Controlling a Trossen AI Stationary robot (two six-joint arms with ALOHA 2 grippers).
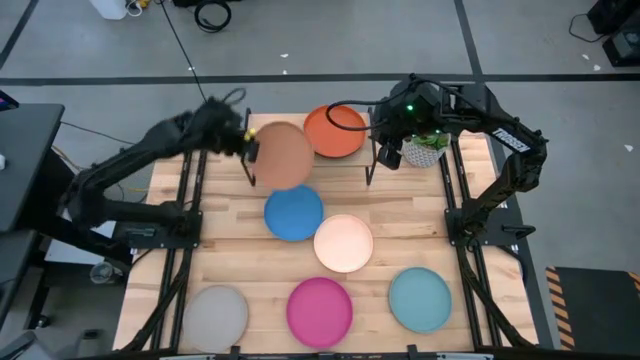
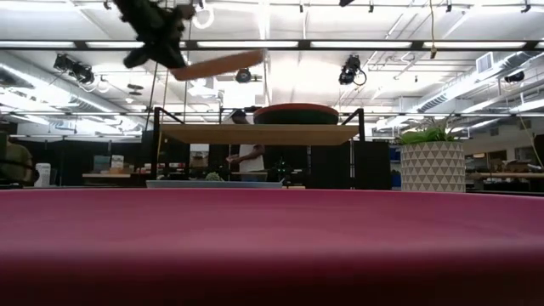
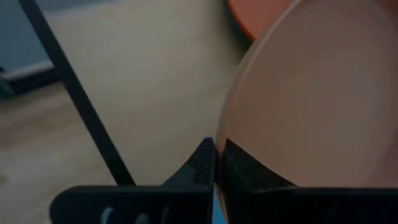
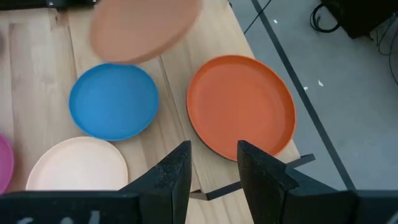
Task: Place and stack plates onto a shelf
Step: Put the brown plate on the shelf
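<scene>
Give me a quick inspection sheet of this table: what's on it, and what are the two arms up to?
Surface: slatted wooden tabletop.
Job's things: orange plate on the shelf; tan plate held in the air above the shelf; blue plate, cream plate, grey plate, magenta plate, light teal plate on the tabletop.
Clutter: potted plant.
Grippers: left gripper shut on the tan plate's edge; right gripper part open in the air to the right of the orange plate.
Cables: black cables on the floor.
Surroundings: a person behind the shelf.
</scene>
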